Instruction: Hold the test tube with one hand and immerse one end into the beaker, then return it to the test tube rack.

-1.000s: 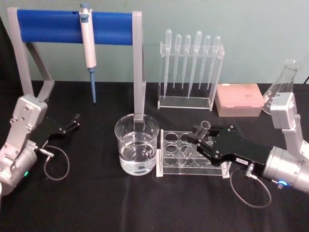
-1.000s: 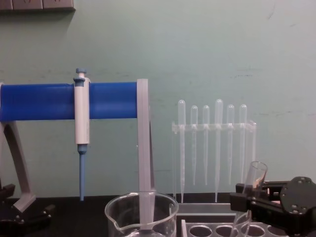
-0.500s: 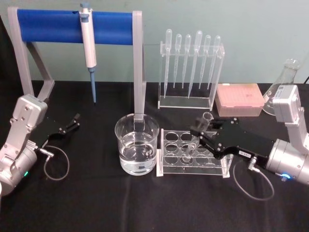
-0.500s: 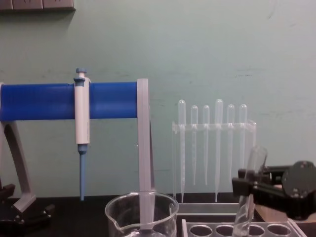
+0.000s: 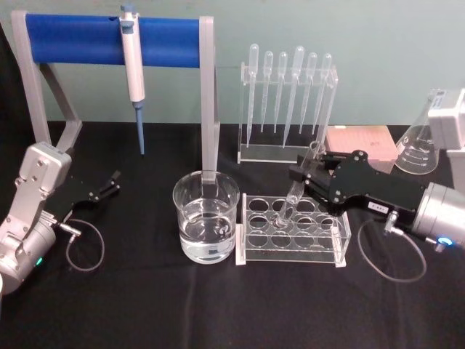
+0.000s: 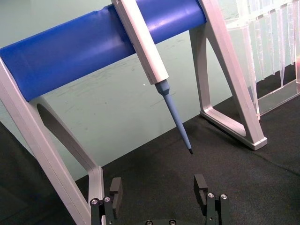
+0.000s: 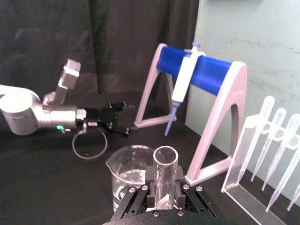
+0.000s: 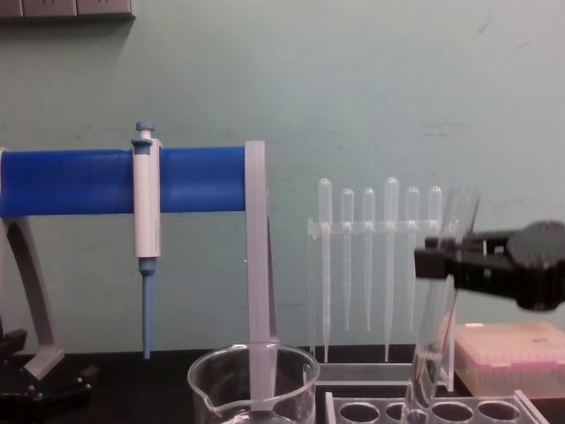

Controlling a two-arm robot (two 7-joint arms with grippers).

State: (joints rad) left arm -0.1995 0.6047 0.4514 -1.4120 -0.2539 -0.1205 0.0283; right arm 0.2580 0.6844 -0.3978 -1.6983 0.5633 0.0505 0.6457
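Observation:
The test tube (image 5: 296,190) is a clear glass tube, tilted, with its mouth toward the back right. My right gripper (image 5: 304,174) is shut on its upper part, above the clear test-tube rack (image 5: 290,252). In the chest view the test tube (image 8: 431,336) has its round end right at the rack's holes, under the right gripper (image 8: 434,262). The right wrist view looks into the test tube's mouth (image 7: 165,180) between the jaws. The beaker (image 5: 183,218), part full of water, stands just left of the rack. My left gripper (image 5: 109,183) rests open at the far left.
A white-and-blue pipettor (image 5: 132,65) hangs on the blue-barred stand (image 5: 80,40), whose grey leg (image 5: 211,109) rises behind the beaker. A pipette rack (image 5: 287,109), a pink box (image 5: 363,142) and a glass flask (image 5: 421,142) stand at the back right.
My right gripper has risen with the test tube, drawing it up. The left arm has not moved.

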